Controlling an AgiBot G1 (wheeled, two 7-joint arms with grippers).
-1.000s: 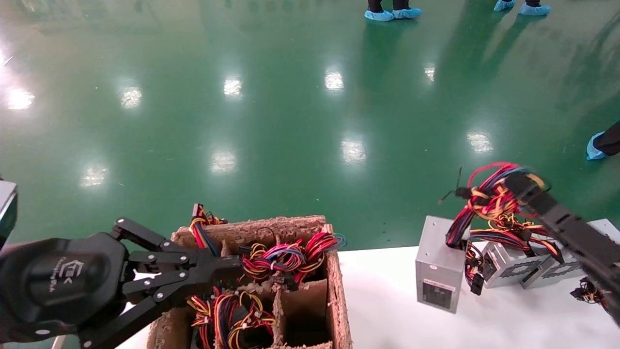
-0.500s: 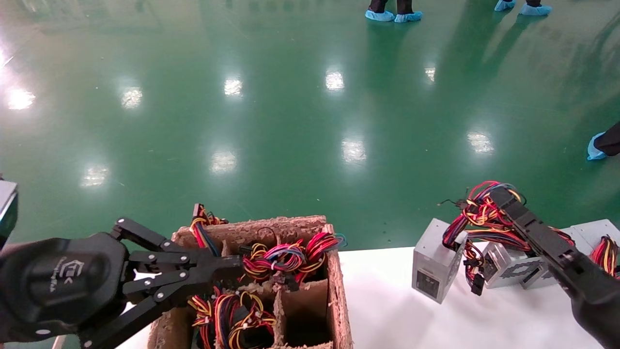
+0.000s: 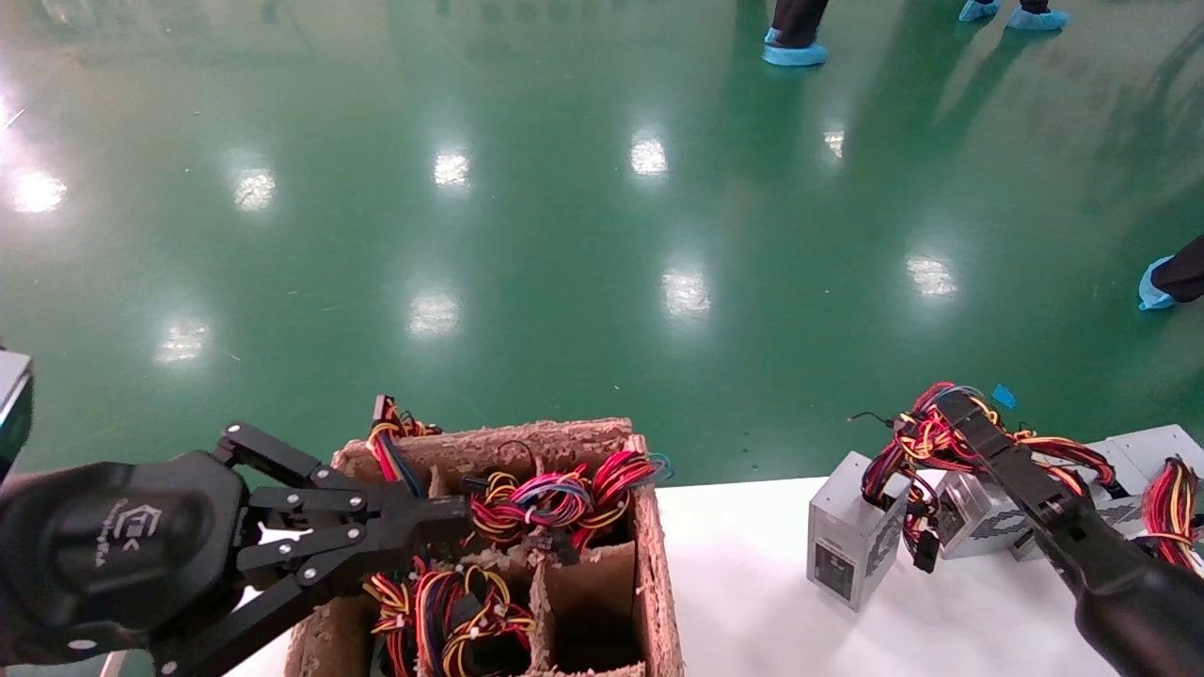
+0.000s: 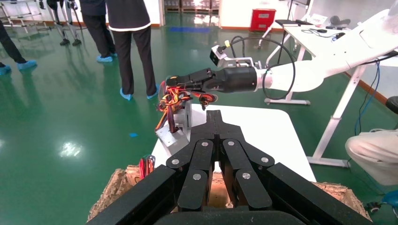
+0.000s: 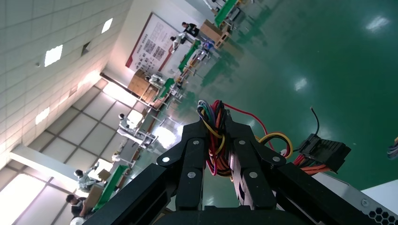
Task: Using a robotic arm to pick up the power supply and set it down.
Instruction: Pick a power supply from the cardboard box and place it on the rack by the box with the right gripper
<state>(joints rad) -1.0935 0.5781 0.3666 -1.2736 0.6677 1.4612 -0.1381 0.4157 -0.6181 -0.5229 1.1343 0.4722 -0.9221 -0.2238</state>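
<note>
The power supply (image 3: 851, 536) is a small silver-grey box with a dark label. It leans tilted at the white table (image 3: 752, 602), lower edge at the surface. Its red, yellow and black wire bundle (image 3: 908, 442) runs up into my right gripper (image 3: 945, 406), which is shut on the wires above and right of the box. In the right wrist view the wires (image 5: 215, 140) are pinched between the jaws of the right gripper (image 5: 217, 123). My left gripper (image 3: 451, 512) hangs shut and empty over the brown divider box (image 3: 649, 564). The left wrist view shows the left gripper (image 4: 215, 115), the power supply (image 4: 176, 133) and the right arm (image 4: 234, 79) beyond it.
More silver power supplies (image 3: 988, 512) (image 3: 1143, 449) with wire bundles lie on the table just right of the held one. The brown pulp box holds several wire bundles (image 3: 555, 498) in its compartments. Green floor lies beyond the table's far edge, with people standing (image 4: 133, 47).
My right gripper has come down and slightly left with the wires. The power supply went from standing upright on the table to leaning tilted at its surface. The left arm has not moved.
</note>
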